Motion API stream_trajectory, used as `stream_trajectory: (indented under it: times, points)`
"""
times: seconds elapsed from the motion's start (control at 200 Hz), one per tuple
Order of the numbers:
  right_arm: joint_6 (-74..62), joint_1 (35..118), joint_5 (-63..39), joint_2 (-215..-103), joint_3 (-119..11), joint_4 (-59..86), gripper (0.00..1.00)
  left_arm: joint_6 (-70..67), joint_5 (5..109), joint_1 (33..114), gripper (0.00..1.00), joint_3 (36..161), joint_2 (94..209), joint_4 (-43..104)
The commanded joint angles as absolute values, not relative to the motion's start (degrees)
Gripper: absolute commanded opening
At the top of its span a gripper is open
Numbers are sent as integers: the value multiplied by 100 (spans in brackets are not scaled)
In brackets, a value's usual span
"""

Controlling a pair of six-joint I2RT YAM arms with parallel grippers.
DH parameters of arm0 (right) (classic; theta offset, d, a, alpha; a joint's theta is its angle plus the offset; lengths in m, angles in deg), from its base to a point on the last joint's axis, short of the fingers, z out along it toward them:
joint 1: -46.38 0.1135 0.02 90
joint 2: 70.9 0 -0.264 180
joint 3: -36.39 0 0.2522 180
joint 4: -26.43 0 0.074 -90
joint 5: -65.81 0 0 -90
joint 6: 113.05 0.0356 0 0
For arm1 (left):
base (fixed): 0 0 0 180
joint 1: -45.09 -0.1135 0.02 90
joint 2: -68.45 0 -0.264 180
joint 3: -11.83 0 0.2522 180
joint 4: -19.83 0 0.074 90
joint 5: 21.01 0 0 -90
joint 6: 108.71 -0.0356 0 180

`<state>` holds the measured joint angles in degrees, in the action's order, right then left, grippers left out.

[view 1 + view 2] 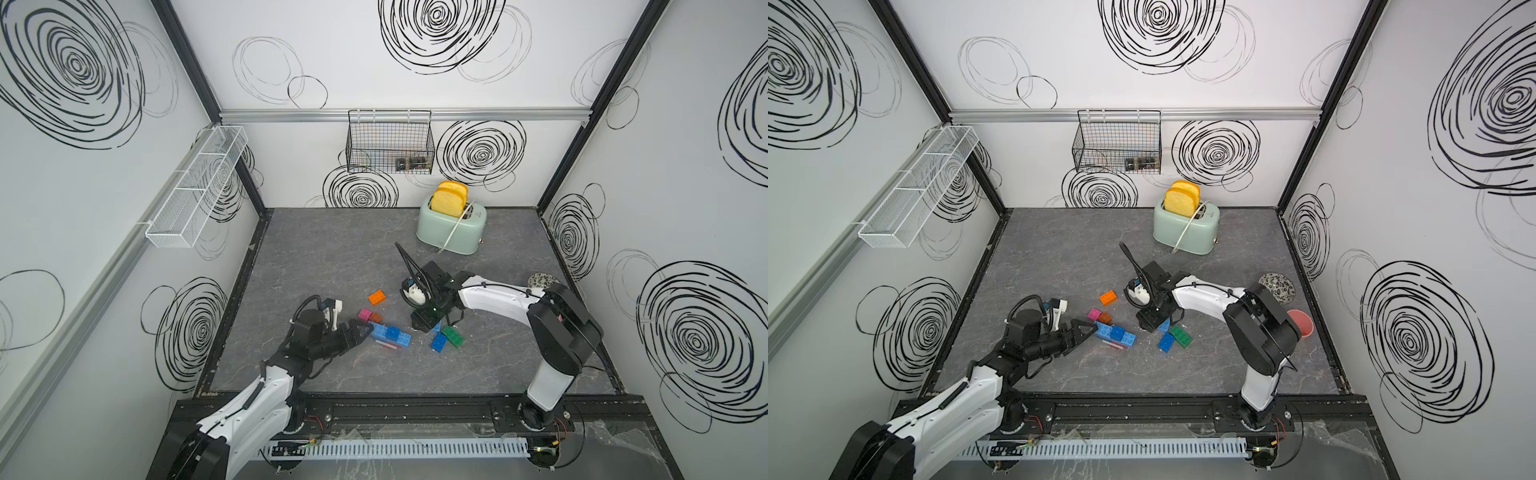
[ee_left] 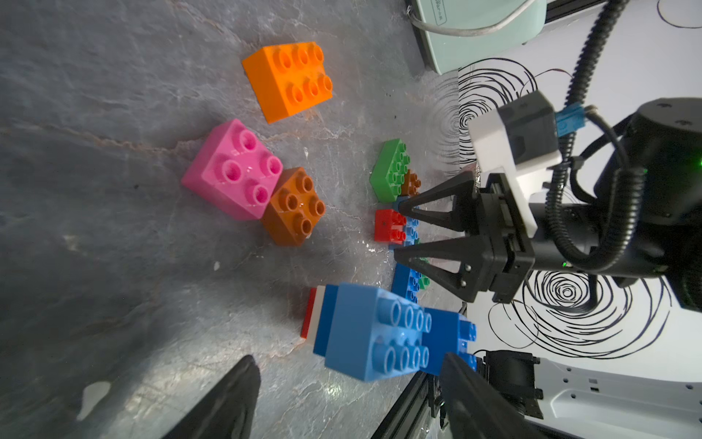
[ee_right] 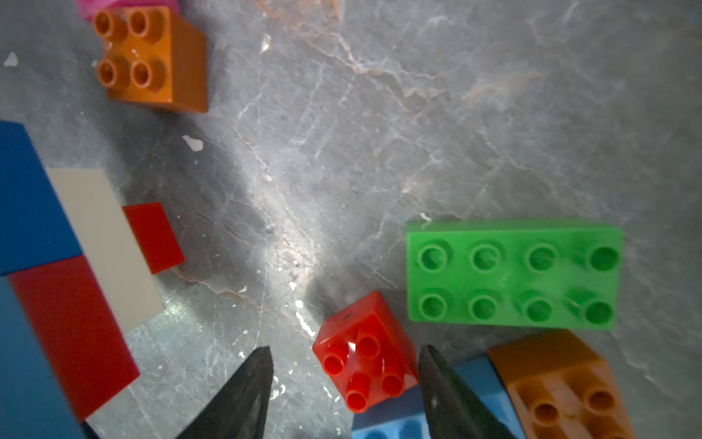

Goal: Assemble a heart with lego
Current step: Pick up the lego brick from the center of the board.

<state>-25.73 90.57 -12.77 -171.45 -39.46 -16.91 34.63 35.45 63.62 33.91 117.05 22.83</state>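
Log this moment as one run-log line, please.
left end effector: open, by blue stack | right end effector: open, straddling red brick | phase: pre-grasp

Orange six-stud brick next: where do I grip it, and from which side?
Grip the orange brick across its two long side walls, coming straight down from above. It seems to lie flat, studs up, apart from the pink brick, so both long walls are free, and that is its narrower span.

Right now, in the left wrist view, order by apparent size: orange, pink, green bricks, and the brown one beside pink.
1. pink brick and orange brick: alike, unranked
2. brown brick
3. green brick, though farther from the camera
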Motion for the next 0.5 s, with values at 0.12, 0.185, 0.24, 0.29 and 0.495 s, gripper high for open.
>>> stream_trajectory:
  times: [0.12, 0.185, 0.24, 0.29, 0.495]
  points:
    - [-2467, 9222, -1467, -17214, -3993, -2022, 60, 3437, 3533, 6360, 79, 3421, 11654, 2031]
    - [-2458, 9256, -1606, -17223, -4030, -2072, 59, 3446, 3542, 6361, 79, 3421, 11643, 2040]
    - [-2457, 9294, -1730, -17224, -4056, -2086, 59, 3453, 3558, 6360, 79, 3412, 11634, 2043]
    - [-2474, 9312, -1790, -17239, -4087, -2094, 58, 3454, 3560, 6360, 79, 3403, 11633, 2039]
    - [-2578, 9340, -1846, -17444, -4240, -2106, 54, 3455, 3573, 6361, 79, 3403, 11654, 2036]
